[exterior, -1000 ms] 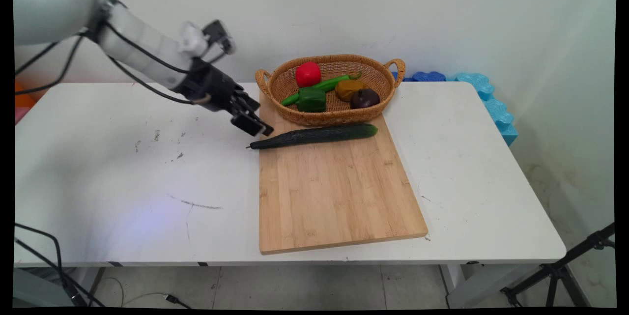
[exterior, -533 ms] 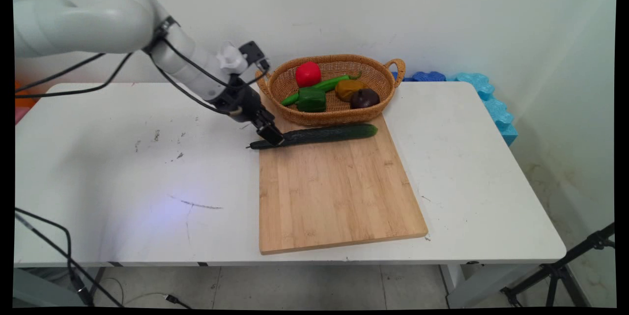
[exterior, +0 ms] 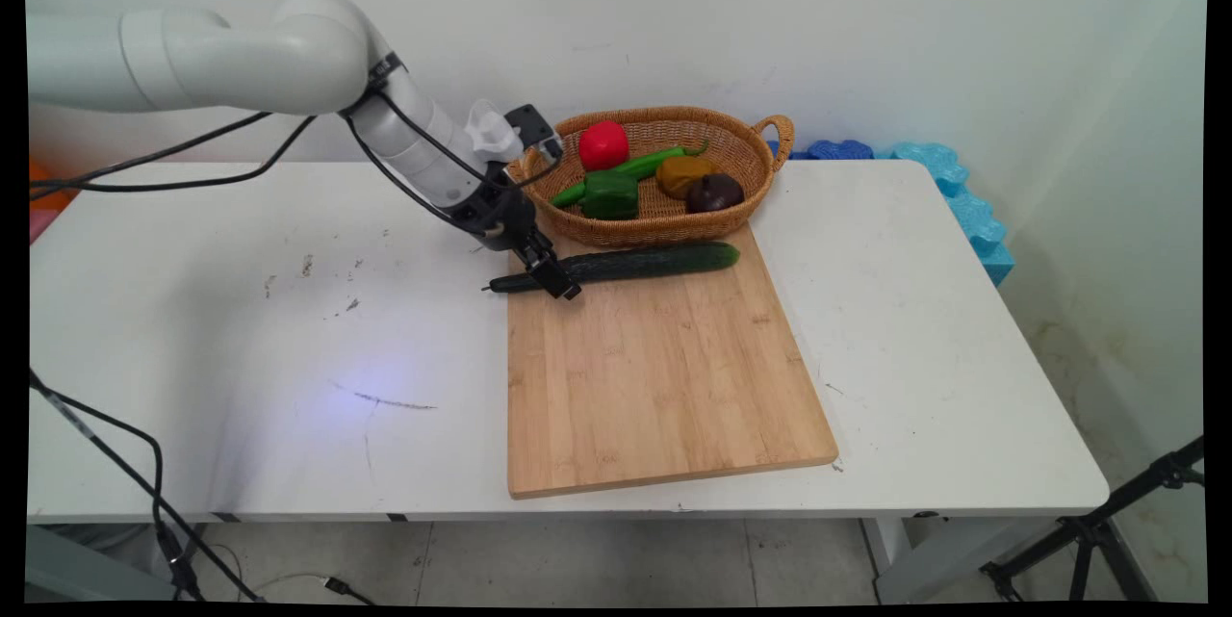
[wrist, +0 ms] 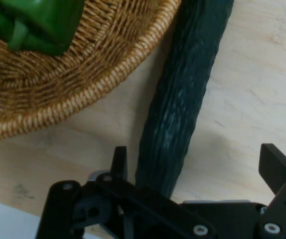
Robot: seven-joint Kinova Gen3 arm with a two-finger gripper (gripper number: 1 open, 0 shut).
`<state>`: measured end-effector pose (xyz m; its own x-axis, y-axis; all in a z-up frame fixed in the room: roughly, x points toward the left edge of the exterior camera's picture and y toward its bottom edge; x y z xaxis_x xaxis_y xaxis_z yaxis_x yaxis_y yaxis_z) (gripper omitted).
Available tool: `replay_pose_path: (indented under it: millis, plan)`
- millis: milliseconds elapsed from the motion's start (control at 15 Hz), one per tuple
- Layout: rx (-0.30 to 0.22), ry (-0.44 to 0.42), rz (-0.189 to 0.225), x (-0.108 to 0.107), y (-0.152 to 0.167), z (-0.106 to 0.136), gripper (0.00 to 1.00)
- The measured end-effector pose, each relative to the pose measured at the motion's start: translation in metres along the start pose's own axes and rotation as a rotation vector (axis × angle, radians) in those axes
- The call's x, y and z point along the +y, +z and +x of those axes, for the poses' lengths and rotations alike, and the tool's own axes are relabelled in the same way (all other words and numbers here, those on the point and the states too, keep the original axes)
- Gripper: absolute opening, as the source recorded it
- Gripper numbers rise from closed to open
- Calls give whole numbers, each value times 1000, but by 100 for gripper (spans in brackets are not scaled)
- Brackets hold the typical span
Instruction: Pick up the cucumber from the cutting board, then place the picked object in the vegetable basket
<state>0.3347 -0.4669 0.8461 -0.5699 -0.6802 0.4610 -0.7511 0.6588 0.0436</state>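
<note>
Reaching down from the upper left over the white table [exterior: 241, 328], my arm slants toward the wooden cutting board [exterior: 654, 376]. On the board's far end sits a wicker basket [exterior: 664, 218] holding a red pepper [exterior: 603, 145], green peppers [exterior: 610, 193] and two darker vegetables. My pincer [wrist: 195, 172] is spread wide, straddling the stem end of the cucumber [exterior: 654, 262] lying across the board, just beside the basket.
</note>
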Motion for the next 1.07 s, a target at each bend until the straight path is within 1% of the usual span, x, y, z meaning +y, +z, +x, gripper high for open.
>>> replay_pose_path:
  millis: [267,333,800,1067]
  plan:
    - [-18,11,-4,-4,11,5,100]
    - [-22,14,-5,-5,13,6,0]
    - [-38,45,-14,-8,18,10,0]
    - [-34,58,-41,-2,11,11,0]
